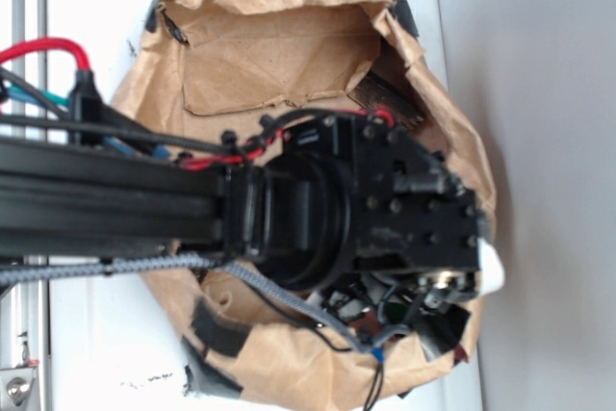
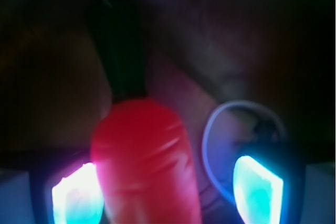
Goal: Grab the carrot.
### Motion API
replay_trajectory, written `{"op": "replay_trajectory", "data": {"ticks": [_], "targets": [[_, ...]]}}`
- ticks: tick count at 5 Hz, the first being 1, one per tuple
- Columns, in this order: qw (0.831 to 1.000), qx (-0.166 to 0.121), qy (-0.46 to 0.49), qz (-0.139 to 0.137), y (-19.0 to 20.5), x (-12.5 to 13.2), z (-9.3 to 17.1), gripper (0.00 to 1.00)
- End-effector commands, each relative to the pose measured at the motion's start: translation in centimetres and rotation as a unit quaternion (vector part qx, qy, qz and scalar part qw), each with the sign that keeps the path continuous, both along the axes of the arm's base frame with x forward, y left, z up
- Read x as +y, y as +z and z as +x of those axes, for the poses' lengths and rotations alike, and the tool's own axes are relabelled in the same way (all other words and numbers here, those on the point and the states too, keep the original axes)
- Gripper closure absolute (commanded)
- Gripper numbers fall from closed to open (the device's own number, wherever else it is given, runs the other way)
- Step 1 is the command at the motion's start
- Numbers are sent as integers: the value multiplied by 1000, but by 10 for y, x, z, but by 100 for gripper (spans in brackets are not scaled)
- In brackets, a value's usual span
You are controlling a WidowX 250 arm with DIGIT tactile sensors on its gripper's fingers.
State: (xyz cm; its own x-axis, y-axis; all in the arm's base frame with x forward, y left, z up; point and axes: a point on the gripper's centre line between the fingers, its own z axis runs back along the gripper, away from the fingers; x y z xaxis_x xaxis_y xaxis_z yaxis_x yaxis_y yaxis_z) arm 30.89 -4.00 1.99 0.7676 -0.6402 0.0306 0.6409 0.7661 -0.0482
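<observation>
In the wrist view the carrot (image 2: 144, 150) fills the middle. It looks glossy red-orange in the dim light, with its dark green stub (image 2: 123, 56) pointing away. My gripper (image 2: 168, 190) is open around the carrot's thick body. The left finger (image 2: 77, 195) is against the carrot's side. The right finger (image 2: 258, 187) stands apart from it with a gap. In the exterior view the black arm (image 1: 366, 204) reaches down into the brown paper bag (image 1: 279, 55) and hides both the carrot and the jaws.
The crumpled paper bag walls (image 1: 452, 122) ring the gripper loosely. A pale rounded thing (image 2: 231, 124) lies right of the carrot, near the right finger. A white shape (image 1: 491, 271) shows at the bag's right rim. Cables (image 1: 58, 50) run along the arm.
</observation>
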Motion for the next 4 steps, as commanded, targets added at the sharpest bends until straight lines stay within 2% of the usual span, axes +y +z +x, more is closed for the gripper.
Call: {"op": "replay_trajectory", "data": {"ticks": [1,2,3,4], "targets": [[999,-13,31,14,-17,-38,-39,100],[998,-43,47,1,6,-41,-55,100],[995,-57,60,-58,57,-27,-58,100],[990,-62,85,-98,103,-2,-41,100]]}}
